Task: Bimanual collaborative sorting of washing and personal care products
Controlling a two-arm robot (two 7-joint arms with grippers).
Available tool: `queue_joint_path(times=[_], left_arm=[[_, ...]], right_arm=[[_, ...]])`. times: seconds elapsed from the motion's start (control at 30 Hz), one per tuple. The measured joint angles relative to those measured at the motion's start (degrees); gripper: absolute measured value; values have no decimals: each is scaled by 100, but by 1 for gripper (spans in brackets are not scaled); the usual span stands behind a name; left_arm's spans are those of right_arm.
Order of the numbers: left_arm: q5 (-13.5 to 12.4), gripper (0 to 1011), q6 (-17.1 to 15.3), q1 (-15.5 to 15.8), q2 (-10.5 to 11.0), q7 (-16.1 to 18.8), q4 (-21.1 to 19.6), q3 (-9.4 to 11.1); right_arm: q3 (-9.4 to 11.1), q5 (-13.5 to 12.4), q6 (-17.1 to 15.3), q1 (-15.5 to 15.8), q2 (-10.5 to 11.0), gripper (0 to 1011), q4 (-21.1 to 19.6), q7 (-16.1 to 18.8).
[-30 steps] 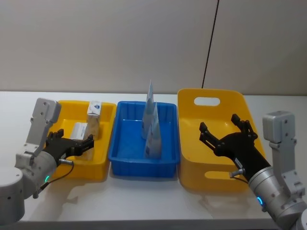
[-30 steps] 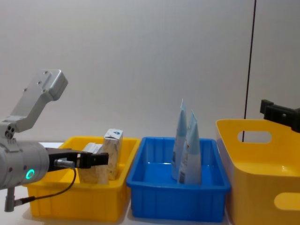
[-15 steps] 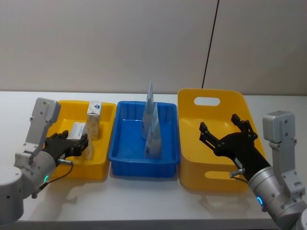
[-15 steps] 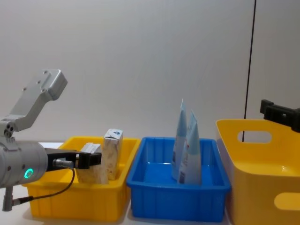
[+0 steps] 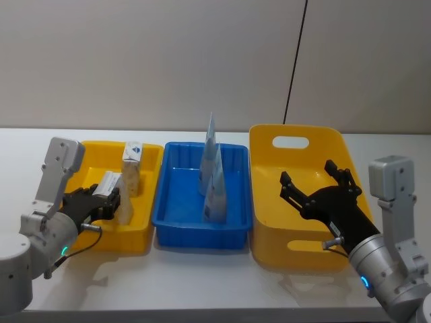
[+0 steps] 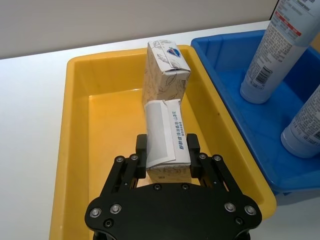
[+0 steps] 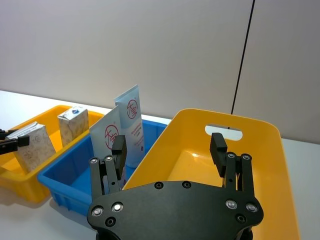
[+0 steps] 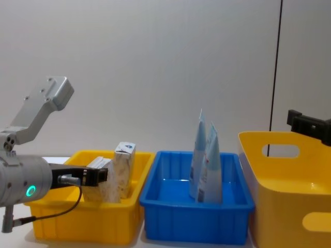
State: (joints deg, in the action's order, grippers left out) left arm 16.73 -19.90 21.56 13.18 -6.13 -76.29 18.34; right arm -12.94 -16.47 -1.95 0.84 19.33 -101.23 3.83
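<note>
Where it stood spread a second ago, left claw point(image 6: 168, 150) now clamps a pack point(image 6: 167, 131) in yellow tray point(image 6: 75, 150), beside second pack point(image 6: 166, 67): grasp made, lift likely next. Right claw point(image 5: 310, 180) open above bin point(image 5: 296, 243); tubes point(image 5: 214, 185) in blue tray point(image 5: 178, 194).

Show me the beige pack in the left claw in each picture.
Head view: held pack, lower left, in the left gripper.
Left wrist view: pack between the gripper's fingers.
Right wrist view: pack far off, past the right gripper and blue tray.
Chest view: pack lower left.
Shared landmark: the upright pack beside it, in the small yellow tray.
</note>
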Motion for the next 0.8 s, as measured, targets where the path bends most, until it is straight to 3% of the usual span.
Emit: queue_joint_path(times=[0.47,0.8], left_arm=[[-44,429,29,-1,45,-58,-51,11],[-258,429,275,63,373,-421,-408,130]], right_arm=[[0,0,0,0,0,1002,0,0],[0,0,0,0,0,1002,0,0]])
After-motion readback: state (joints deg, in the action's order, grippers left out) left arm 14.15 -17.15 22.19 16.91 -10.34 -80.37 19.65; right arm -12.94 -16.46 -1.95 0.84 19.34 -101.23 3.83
